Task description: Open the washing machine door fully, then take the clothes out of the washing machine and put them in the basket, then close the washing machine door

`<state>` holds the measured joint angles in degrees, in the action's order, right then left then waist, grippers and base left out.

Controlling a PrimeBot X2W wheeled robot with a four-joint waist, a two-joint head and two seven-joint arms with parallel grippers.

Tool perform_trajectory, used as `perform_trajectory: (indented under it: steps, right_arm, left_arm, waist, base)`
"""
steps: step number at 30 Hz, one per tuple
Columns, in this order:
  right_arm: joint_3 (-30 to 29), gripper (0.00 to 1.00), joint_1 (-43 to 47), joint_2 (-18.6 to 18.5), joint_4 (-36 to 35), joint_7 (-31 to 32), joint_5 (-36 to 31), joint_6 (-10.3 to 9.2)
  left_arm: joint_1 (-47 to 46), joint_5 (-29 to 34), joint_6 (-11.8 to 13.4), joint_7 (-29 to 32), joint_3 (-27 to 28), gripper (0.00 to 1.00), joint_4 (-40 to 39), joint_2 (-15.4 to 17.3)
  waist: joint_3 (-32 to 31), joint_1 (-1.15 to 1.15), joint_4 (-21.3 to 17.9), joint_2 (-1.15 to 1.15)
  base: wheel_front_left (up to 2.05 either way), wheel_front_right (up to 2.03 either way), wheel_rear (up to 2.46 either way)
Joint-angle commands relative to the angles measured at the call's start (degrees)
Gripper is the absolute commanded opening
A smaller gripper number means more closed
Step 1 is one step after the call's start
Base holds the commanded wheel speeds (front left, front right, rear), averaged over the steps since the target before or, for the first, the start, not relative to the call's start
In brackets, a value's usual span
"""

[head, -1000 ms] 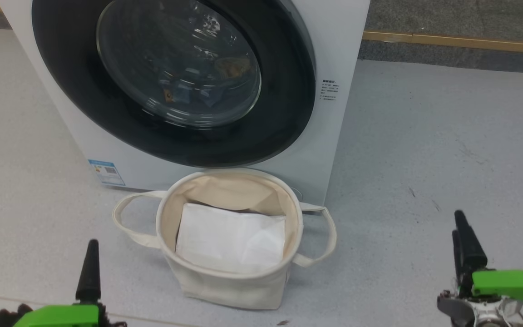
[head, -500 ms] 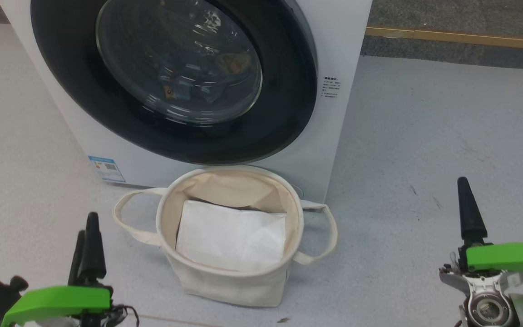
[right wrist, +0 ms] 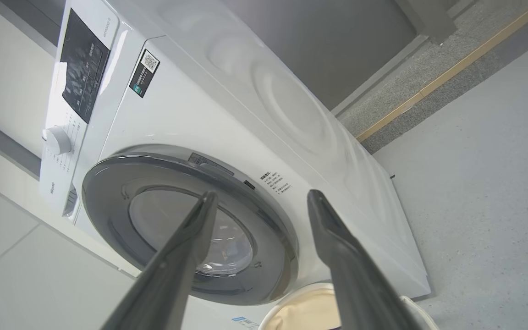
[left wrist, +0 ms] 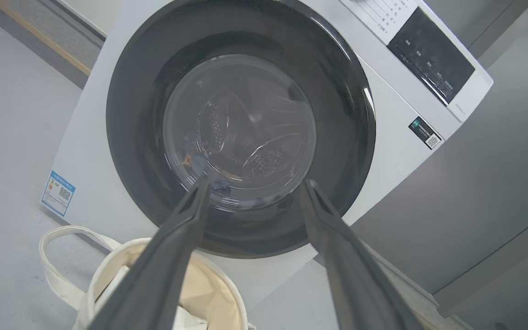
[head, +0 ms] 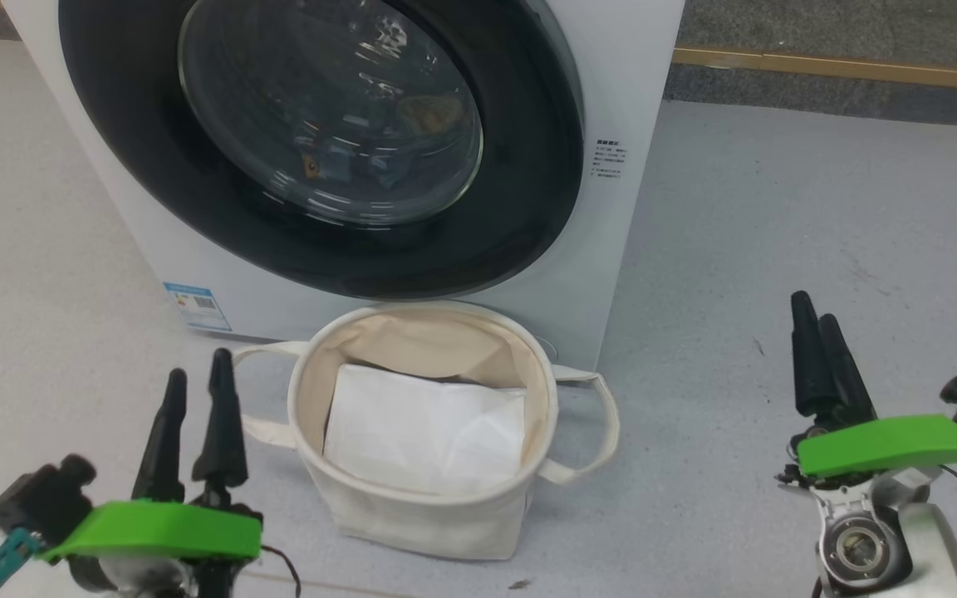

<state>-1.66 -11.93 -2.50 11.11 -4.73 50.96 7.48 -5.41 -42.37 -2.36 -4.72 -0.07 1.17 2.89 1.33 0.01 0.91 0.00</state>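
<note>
At the lower left, the left gripper (head: 196,367) is hovering well above the floor (head: 777,216), just beside the left handle of the basket (head: 420,519). Its fingers (left wrist: 167,256) are standing spread apart with nothing between them and pointing at the lower part of the washing machine door (head: 321,141). That looks like readying for the door rather than for the laundry.

In the middle, the washing machine (head: 632,75) is sitting with that door shut, so the clothes (head: 341,162) are lying inside the drum, showing as blue and orange patches through the glass. The basket is standing on the floor right against the machine's front, under the door, probably so garments need only travel a short way. A white folded sheet (head: 424,432) is lying in it.

At the lower right, the right gripper (head: 812,309) is hanging well apart from the basket. Its fingers (right wrist: 349,266) are likewise open and empty, aiming toward the door's right rim, where, I judge, the opening pull should be starting.
</note>
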Motion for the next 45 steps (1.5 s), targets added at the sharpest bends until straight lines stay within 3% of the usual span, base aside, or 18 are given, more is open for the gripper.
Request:
perform_trajectory:
  steps: [1,10,23,32,39,45]
  right_arm:
    - [1.2,1.00,-3.7,-0.9,-2.6,-0.8,-2.4,0.01]
    - [3.6,1.00,-4.6,-1.1,-2.6,-2.3,-10.0,0.01]
    - [5.0,1.00,-5.5,-0.6,-1.0,-4.5,-21.1,0.01]
    - [5.6,1.00,-5.9,-0.3,1.1,-6.0,-26.2,0.01]
    - [6.3,1.00,-6.9,-0.3,5.6,-7.0,-29.4,0.01]
    - [6.7,1.00,-7.5,-0.3,4.5,-8.2,-30.8,0.01]
  left_arm:
    - [-3.4,2.9,0.3,-0.9,0.2,1.00,-2.8,1.4]
    - [-4.1,13.4,3.7,-2.4,-4.7,1.00,-2.9,4.5]
    - [-5.7,23.6,9.6,-4.5,-12.1,1.00,-0.4,8.0]
    - [-7.1,27.6,11.9,-6.0,-15.4,1.00,2.3,8.0]
    - [-7.5,28.6,12.4,-7.0,-16.8,1.00,3.5,6.9]
    - [-7.6,30.1,12.4,-8.2,-17.2,1.00,3.7,5.8]
  waist:
    - [-0.1,0.00,0.0,0.00]
    - [-0.4,0.00,0.3,0.00]
    - [-0.4,0.00,0.8,0.00]
    - [0.9,0.00,1.1,0.00]
    - [1.6,0.00,1.2,0.00]
    - [2.2,0.00,1.3,0.00]
  base:
    - [0.00,0.00,0.00]
    - [0.00,0.00,0.00]
    - [0.00,0.00,0.00]
    - [0.00,0.00,0.00]
    - [0.00,0.00,0.00]
    - [0.00,0.00,0.00]
